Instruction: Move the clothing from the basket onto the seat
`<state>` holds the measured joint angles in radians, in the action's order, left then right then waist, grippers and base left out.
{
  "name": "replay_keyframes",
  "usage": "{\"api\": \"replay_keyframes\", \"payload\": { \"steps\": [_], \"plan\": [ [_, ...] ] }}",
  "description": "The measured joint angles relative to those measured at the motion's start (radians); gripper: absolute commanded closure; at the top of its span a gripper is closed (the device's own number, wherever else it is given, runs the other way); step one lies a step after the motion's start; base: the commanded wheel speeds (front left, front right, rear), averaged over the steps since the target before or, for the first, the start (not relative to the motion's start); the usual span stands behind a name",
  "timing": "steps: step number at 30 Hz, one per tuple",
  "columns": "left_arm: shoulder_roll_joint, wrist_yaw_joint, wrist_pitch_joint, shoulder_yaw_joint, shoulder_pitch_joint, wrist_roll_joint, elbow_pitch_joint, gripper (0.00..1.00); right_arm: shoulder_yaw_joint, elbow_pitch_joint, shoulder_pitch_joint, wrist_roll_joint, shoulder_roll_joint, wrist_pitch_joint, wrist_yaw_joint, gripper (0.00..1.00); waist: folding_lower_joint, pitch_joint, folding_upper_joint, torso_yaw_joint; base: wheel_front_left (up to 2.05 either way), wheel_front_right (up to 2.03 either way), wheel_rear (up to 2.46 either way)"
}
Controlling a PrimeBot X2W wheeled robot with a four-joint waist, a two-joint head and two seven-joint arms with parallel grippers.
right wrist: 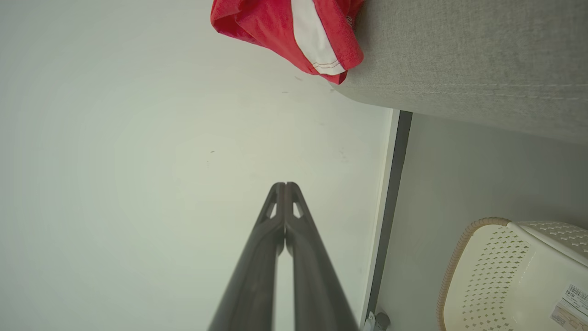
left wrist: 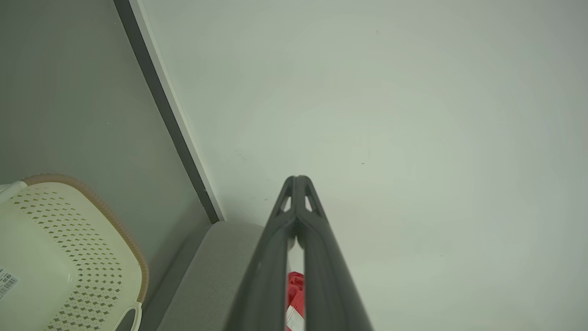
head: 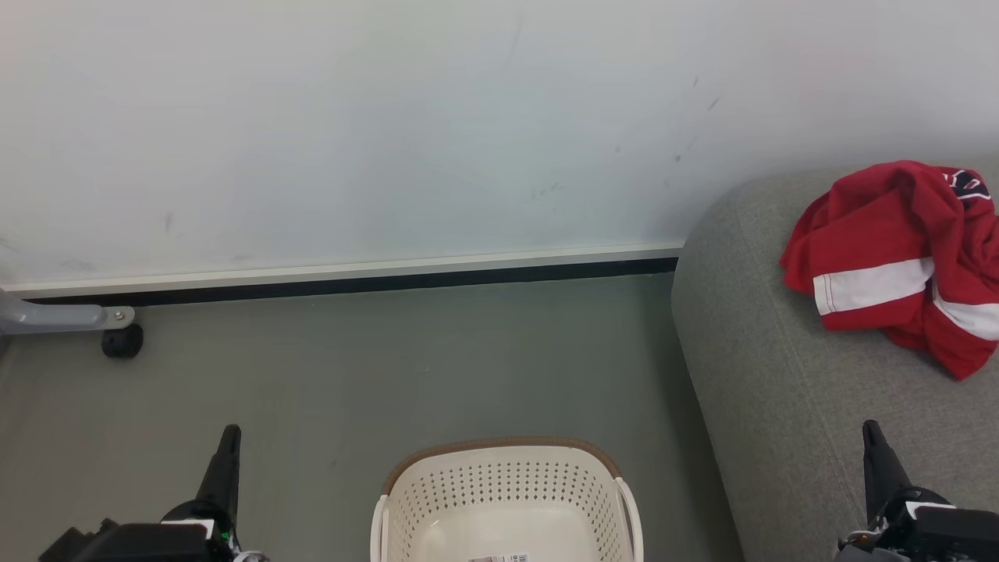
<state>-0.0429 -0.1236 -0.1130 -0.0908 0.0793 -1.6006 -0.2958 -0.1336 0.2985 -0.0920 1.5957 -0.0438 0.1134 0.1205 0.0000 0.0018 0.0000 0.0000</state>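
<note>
A: Red cloth, and one piece only: the clothing (head: 897, 257) lies crumpled at the right of the head view, on top of the seat (head: 773, 406). Two broad white stripes show, and one dark navy emblem at its upper edge.
B: And the seat?
A: One, in grey woven upholstery with a rounded corner. A stitched seam runs along it in the right wrist view.
B: Basket count?
A: One basket (head: 507, 492), bottom centre, on the floor (head: 390, 367) just beside the seat. It's cream plastic and rounded, its walls pierced with rows of small holes. It has a brown woven-look rim, two pale side handles and a barcode sticker on its bottom.
B: Grippers?
A: Two. The left gripper (head: 231, 431) is lower left and the right gripper (head: 872, 426) lower right. Each has two long dark fingers pressed together tip to tip, pinching nothing.
B: Anything else?
A: One black caster (head: 122, 341) under a grey metal leg at middle left, and a smooth pale wall (head: 390, 133) across the top.
</note>
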Motion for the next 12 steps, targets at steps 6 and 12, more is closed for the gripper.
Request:
{"api": "replay_keyframes", "payload": {
  "steps": [6,12],
  "plan": [
    [0.000,0.000,0.000,0.000,0.000,0.000,0.000,1.00,0.000,0.000,0.000,0.000,0.000,0.000,0.000,1.00,0.0000,0.000,0.0000,0.000,0.00,0.00,0.00],
    [0.000,0.000,0.000,0.000,0.000,0.000,0.000,1.00,0.000,0.000,0.000,0.000,0.000,0.000,0.000,1.00,0.0000,0.000,0.0000,0.000,0.00,0.00,0.00]
  ]
}}
